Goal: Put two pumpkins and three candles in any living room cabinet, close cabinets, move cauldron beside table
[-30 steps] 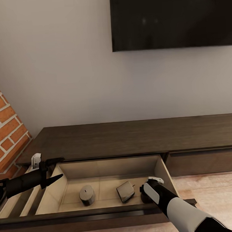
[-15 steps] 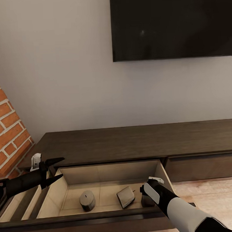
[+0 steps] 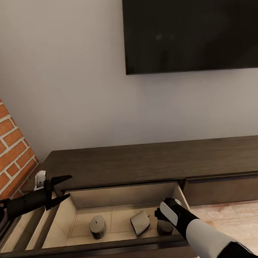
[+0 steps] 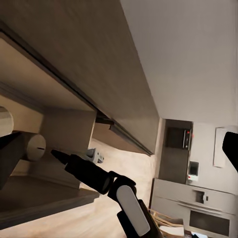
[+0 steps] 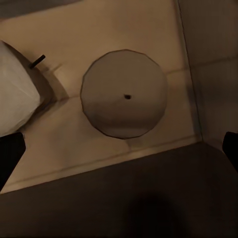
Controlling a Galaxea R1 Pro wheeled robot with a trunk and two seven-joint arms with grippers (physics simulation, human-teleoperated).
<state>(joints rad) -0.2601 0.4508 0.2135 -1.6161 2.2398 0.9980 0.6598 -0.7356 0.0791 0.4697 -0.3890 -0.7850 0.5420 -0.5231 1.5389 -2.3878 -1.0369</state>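
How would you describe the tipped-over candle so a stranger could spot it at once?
Under the wall-mounted TV runs a low dark cabinet with one drawer open. Of its three grey candles, it is the middle candle, lying tilted; its neighbours stand upright.

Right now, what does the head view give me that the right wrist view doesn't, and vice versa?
Head adds: TV, brick wall, cabinet top, open left gripper, an upright candle at the drawer's left. Right wrist adds: the right candle seen straight down, its round top face and wick hole. Both: pale drawer floor, that right candle, the tipped candle beside it.
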